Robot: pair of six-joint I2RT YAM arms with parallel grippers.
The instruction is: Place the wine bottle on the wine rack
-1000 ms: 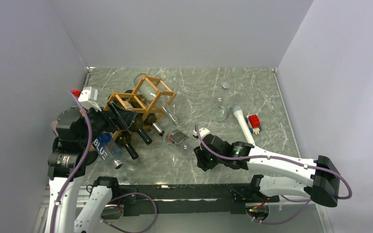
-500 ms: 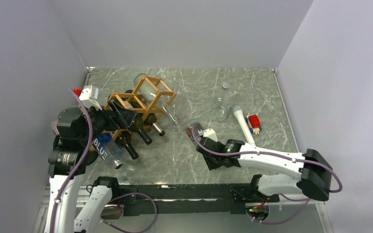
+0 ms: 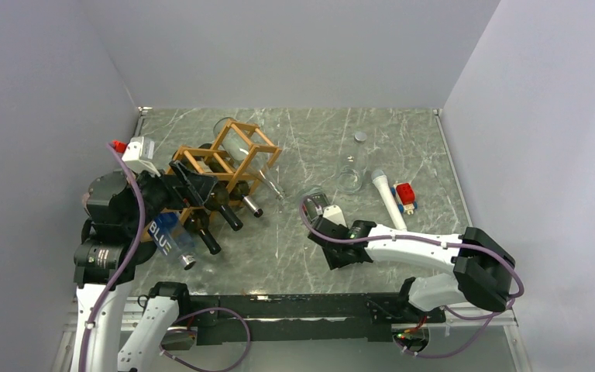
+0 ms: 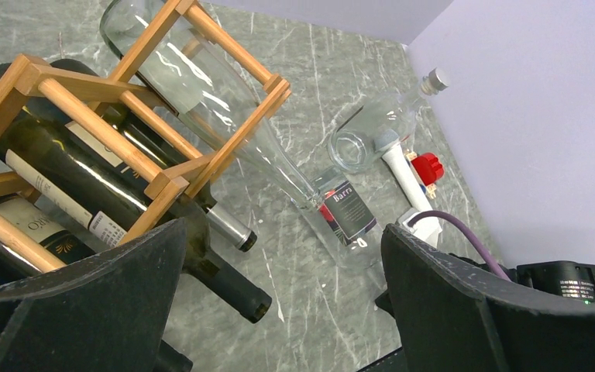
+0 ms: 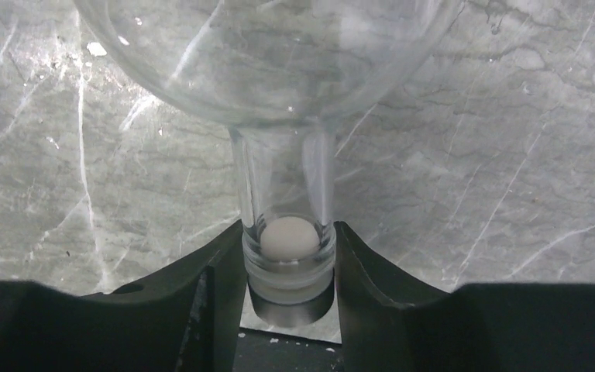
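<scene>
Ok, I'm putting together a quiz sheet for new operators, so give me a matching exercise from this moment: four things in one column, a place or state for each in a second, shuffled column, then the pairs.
Things
1. clear glass wine bottle with a dark label
2. light wooden open-frame wine rack
3. white handheld microphone
4. left gripper

States
A. jaws wide open, close to the rack
B. lies flat beside a small red block
C. held at the neck by the right gripper
D. holds dark bottles

Pairs: 1-C, 2-D, 3-B, 4-A
</scene>
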